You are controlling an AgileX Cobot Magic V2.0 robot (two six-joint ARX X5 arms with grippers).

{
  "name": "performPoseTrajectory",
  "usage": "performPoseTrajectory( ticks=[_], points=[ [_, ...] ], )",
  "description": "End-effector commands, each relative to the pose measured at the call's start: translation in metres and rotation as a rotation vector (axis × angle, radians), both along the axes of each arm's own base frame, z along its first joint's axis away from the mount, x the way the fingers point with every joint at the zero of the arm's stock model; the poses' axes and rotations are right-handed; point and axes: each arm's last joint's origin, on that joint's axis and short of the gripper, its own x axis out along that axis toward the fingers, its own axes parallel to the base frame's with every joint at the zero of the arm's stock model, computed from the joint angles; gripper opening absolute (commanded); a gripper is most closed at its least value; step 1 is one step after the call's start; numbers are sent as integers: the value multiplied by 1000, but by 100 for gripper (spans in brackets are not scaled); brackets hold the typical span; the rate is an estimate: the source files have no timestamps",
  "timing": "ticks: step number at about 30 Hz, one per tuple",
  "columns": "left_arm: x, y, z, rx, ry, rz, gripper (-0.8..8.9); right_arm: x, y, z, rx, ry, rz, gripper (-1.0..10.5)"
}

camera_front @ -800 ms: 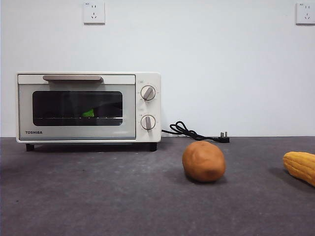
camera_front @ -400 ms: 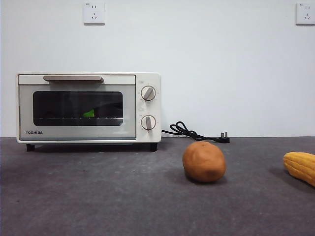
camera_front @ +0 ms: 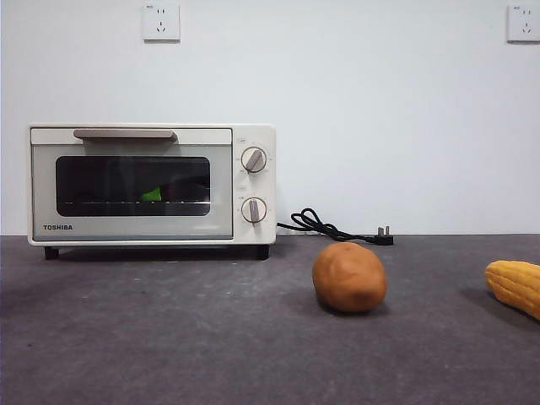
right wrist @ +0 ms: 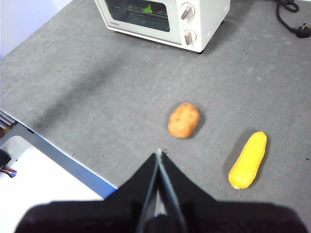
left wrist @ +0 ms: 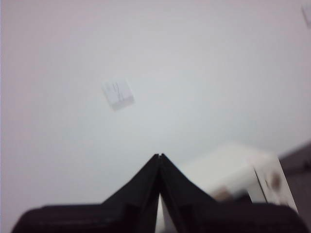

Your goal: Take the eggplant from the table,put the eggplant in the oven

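Observation:
The oven stands at the back left of the table with its door closed. Through the dark glass I see the eggplant lying on the rack, its green cap bright and its purple body dim. In the right wrist view the oven is far off, with the eggplant's green cap behind the glass. My right gripper hangs high above the table, shut and holding nothing. My left gripper is shut too, raised above the blurred oven and facing the wall. Neither gripper shows in the front view.
A brown potato sits mid-table, and a yellow corn cob lies at the right edge. The oven's black cord and plug lie by the wall. The table's near edge runs below the right gripper. Wall sockets hang above.

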Motion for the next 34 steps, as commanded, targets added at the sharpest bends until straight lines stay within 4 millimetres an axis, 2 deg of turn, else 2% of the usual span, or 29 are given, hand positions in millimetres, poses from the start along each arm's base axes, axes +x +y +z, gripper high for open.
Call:
performPoseTrajectory(
  ticks=[1,5,8,14,20,23,34],
  points=[
    [11,2,-37,-9,74,22,-4,0,0,-4,-30,21,3,-1],
    [21,3,-86,-70,175,55,-4,0,0,-4,-30,21,3,-1],
    [27,5,-115,-124,234,86,-4,0,0,-4,-30,21,3,-1],
    [36,7,-163,-248,319,123,-4,0,0,-4,-30,21,3,-1],
    [42,8,-203,-362,409,144,-4,0,0,-4,-30,21,3,-1],
    [42,8,-211,-376,458,150,-4,0,0,-4,-30,21,3,-1],
    [42,8,-211,-427,457,163,-4,0,0,-4,-30,21,3,-1]
  ],
)
